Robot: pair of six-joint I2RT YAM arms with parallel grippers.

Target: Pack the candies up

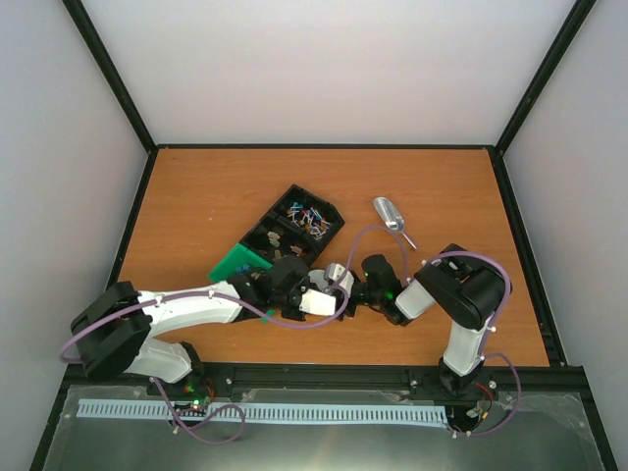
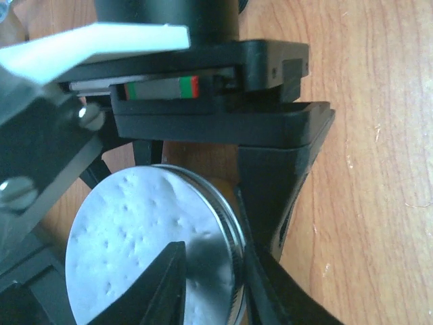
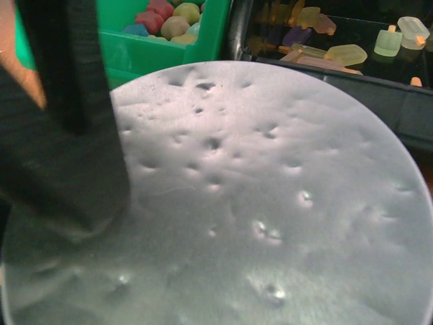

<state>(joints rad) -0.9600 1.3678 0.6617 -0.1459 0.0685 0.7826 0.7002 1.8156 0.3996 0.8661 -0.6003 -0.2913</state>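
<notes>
The left arm lies low across the near part of the wooden table (image 1: 216, 196), and the right arm bends in from the other side. The two meet just short of the middle, at a round metal tin (image 1: 334, 276).

The left gripper (image 1: 322, 287) is closing its fingers on the tin's rim. In the left wrist view, one finger (image 2: 162, 284) lies over the white dimpled face of the tin (image 2: 142, 230) and the other sits outside the metal edge.

The right gripper (image 1: 359, 286) comes at the tin from the opposite side and touches it in the overhead view. In the right wrist view the pale disc (image 3: 270, 203) fills almost everything. Only one dark finger (image 3: 67, 135) shows, at the left, but that gripper is probably holding the tin.

Just beyond the tin, partly covered by the left wrist, is a green bin (image 1: 235, 261) holding round coloured sweets (image 3: 169, 26). Touching it on the far side is a black tray (image 1: 273, 212) with compartments.

The candies (image 1: 309, 216) lie in the tray's farthest compartment as a loose mix of red, blue and white. A few pale wrapped ones (image 3: 342, 53) show past the tin's edge.

A metal scoop (image 1: 389, 214) lies on bare wood to the right of the tray and apart from it.
</notes>
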